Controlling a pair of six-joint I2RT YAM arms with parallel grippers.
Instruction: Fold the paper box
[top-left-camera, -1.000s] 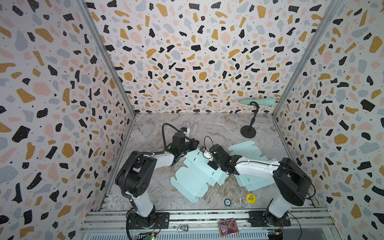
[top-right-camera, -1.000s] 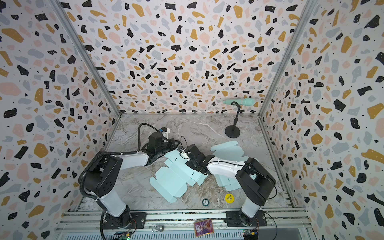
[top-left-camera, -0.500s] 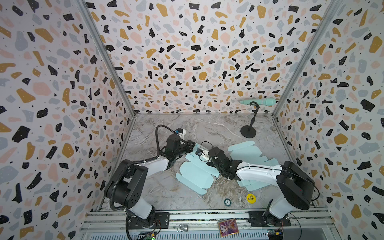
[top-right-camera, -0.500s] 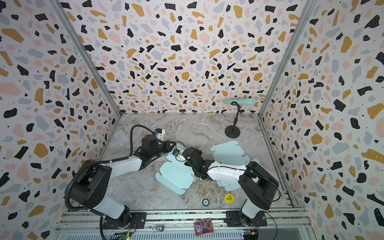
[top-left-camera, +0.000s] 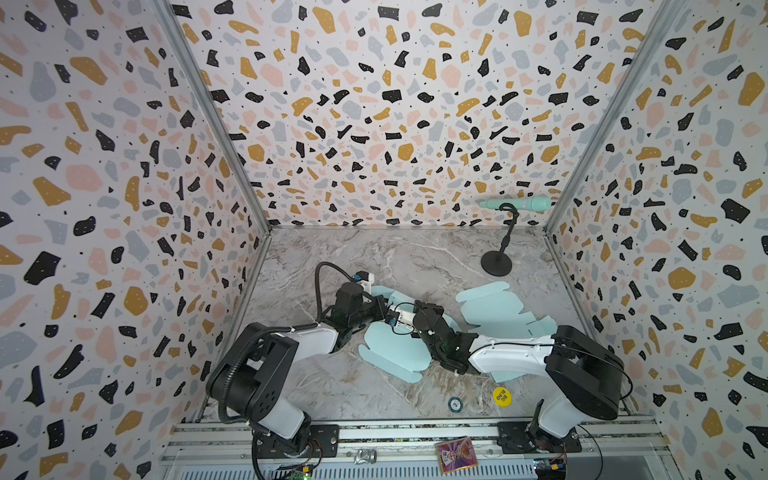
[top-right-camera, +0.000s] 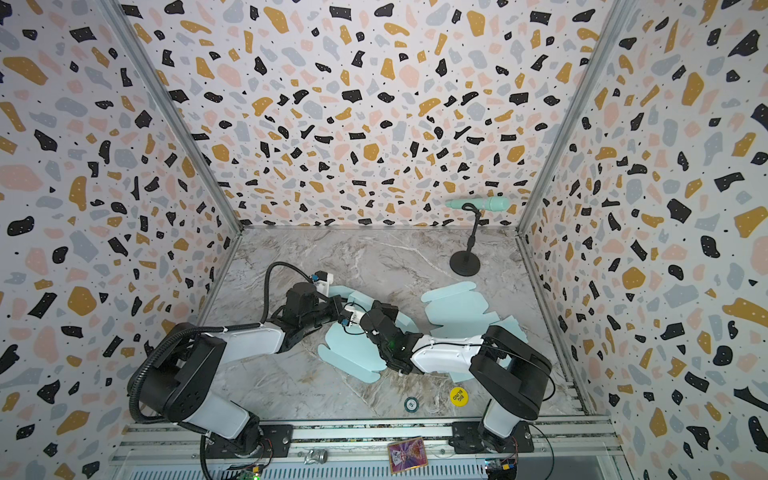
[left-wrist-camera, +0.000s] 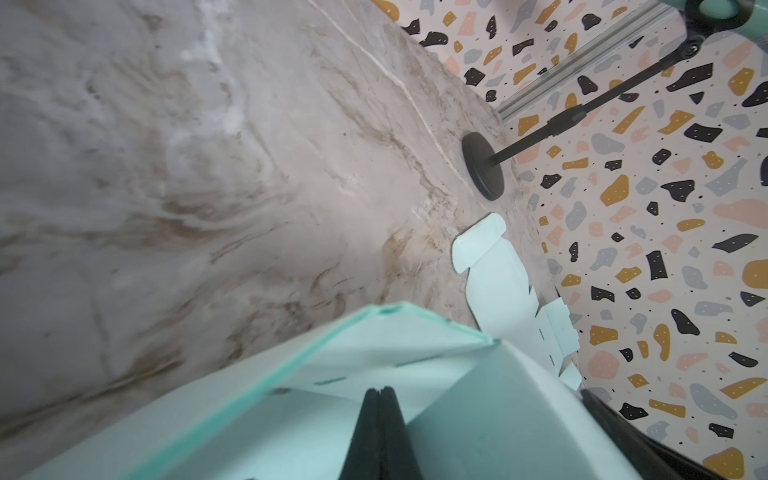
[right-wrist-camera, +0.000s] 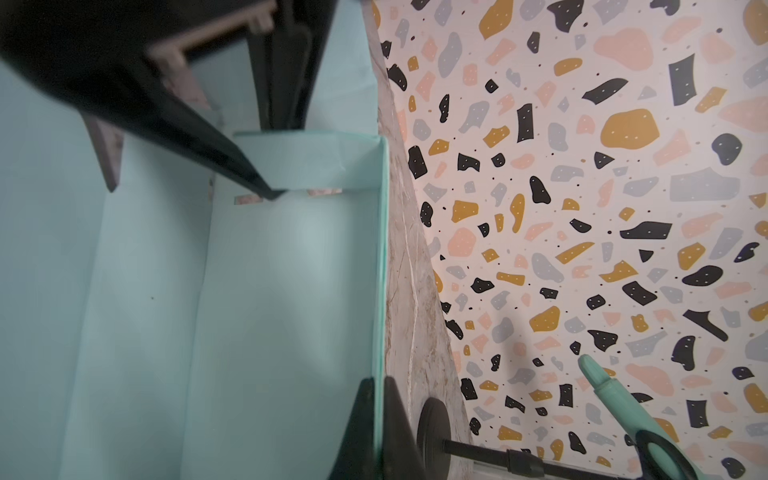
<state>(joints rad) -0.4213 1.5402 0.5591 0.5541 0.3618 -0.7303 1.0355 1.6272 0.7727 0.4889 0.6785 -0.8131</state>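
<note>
Box (top-left-camera: 390, 349) of pale teal card, partly folded, lies on the marble bench (top-left-camera: 374, 257), in front and to the left of the black stand (top-left-camera: 496, 264). Right tool (right-wrist-camera: 376, 399) pinches one raised wall of the box. Left tool (left-wrist-camera: 378, 399) is pressed together with its tips against the card; whether it grips paper cannot be told. A flat teal sheet (top-left-camera: 494, 307) lies just in front of the stand. Farther in front, a yellow disc (top-left-camera: 502, 395) reads "BIG BLIND".
</note>
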